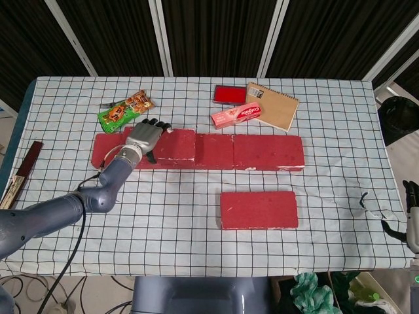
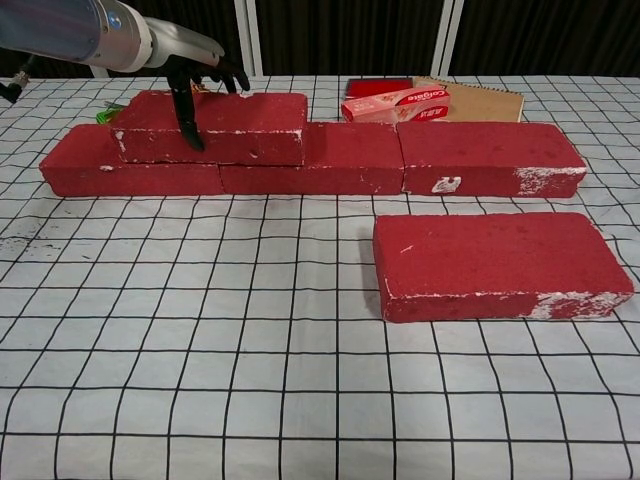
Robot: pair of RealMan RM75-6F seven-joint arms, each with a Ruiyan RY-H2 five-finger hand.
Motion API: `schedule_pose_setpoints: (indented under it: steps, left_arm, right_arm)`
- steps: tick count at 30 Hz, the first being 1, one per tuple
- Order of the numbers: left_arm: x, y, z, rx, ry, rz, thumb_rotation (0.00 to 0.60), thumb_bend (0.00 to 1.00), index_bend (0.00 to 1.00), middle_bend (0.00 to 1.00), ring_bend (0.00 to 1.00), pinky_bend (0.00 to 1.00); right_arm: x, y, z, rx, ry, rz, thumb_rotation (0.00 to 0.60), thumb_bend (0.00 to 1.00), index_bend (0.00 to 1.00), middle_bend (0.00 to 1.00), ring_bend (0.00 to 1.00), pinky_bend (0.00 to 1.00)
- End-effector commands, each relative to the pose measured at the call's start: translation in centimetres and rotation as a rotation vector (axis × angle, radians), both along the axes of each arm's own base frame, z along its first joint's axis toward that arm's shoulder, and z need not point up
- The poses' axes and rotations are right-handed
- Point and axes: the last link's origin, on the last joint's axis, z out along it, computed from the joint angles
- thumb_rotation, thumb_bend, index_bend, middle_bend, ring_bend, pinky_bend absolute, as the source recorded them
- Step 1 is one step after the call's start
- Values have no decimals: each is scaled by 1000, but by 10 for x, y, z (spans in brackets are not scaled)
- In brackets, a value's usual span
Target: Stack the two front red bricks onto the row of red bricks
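Observation:
A row of red bricks (image 1: 262, 152) (image 2: 480, 155) lies across the middle of the checked cloth. One more red brick (image 1: 175, 145) (image 2: 240, 125) sits on top of the row's left part. My left hand (image 1: 145, 136) (image 2: 195, 85) grips this upper brick at its left end, thumb down the front face and fingers over the top toward the back. A single red brick (image 1: 258, 209) (image 2: 495, 262) lies flat in front of the row, right of centre, untouched. My right hand (image 1: 409, 216) hangs off the table's right edge, fingers apart and holding nothing.
Behind the row lie a green snack bag (image 1: 124, 110), a red flat box (image 1: 230, 93), a pink toothpaste box (image 1: 236, 115) (image 2: 395, 102) and a brown notebook (image 1: 273, 106). A dark strip (image 1: 23, 167) rests at the left table edge.

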Motion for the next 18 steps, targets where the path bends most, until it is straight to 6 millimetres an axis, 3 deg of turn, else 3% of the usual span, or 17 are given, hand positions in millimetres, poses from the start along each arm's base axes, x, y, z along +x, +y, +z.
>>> schedule_pose_setpoints:
  steps: [1, 10, 18]
  left_arm:
    - [2, -1, 0, -2, 0, 0, 600, 0, 81, 88, 7, 77]
    - [4, -4, 2, -5, 2, 5, 600, 0, 62, 74, 0, 26]
    - [21, -10, 20, 39, -51, -27, 600, 0, 62, 60, 0, 0]
  right_arm:
    - [0, 0, 0, -1, -1, 0, 600, 156, 39, 35, 13, 139]
    - [0, 1, 1, -5, -4, 1, 600, 156, 39, 35, 13, 140]
    - [2, 2, 2, -7, -13, 6, 600, 155, 39, 36, 13, 140]
